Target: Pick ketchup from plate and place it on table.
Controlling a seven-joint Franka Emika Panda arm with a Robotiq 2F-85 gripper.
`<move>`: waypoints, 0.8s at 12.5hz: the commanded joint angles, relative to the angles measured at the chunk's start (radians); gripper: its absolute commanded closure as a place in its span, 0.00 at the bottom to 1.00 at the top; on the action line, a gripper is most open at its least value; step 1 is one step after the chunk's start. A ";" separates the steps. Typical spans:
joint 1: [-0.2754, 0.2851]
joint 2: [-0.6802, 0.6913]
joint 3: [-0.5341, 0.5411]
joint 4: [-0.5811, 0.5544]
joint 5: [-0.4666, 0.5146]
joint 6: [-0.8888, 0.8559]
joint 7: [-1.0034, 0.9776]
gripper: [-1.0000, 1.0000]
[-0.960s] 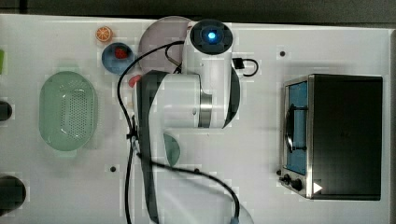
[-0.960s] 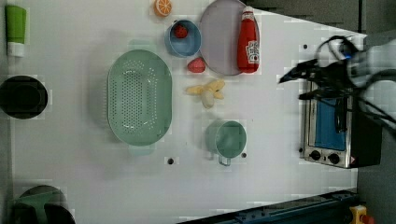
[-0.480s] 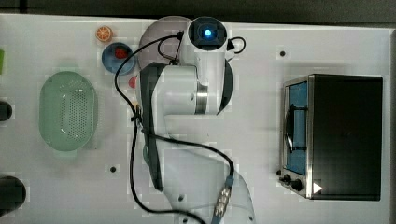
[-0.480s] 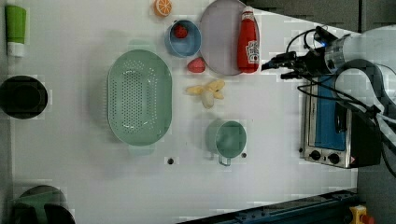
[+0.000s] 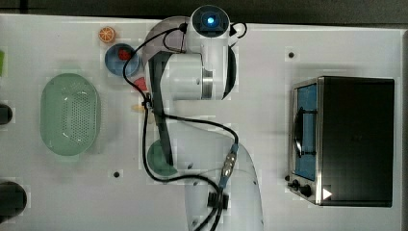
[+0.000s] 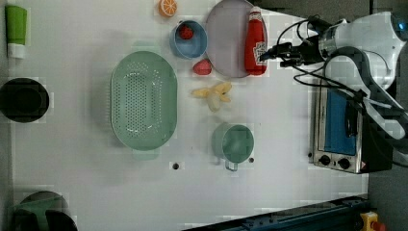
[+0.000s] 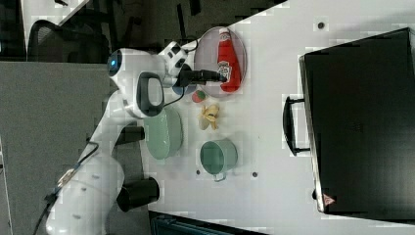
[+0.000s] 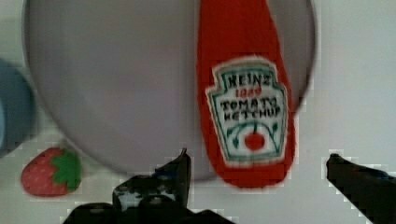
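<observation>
The ketchup (image 6: 255,43) is lying flat along the plate (image 6: 226,43), near its rim on the left view's right, cap pointing to the left view's top and base hanging slightly over the rim. The gripper (image 6: 263,54) is hovering just beside that base, fingers (image 8: 180,168) spread wide and still above the bottle, not touching. One ketchup bottle, one plate. Bare table (image 6: 284,144) is lying open between the plate and the toaster oven (image 6: 339,127).
</observation>
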 commanded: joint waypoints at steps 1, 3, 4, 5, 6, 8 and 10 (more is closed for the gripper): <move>0.009 0.075 -0.001 0.067 -0.005 0.029 -0.111 0.00; 0.013 0.124 -0.001 0.096 -0.010 0.072 -0.111 0.00; 0.014 0.145 -0.001 0.103 -0.020 0.094 -0.111 0.00; 0.015 0.162 -0.001 0.106 -0.028 0.124 -0.111 0.00; 0.017 0.177 -0.001 0.109 -0.032 0.159 -0.112 0.00; 0.020 0.201 -0.003 0.115 -0.043 0.200 -0.112 0.00; 0.024 0.213 0.001 0.124 -0.043 0.225 -0.112 0.00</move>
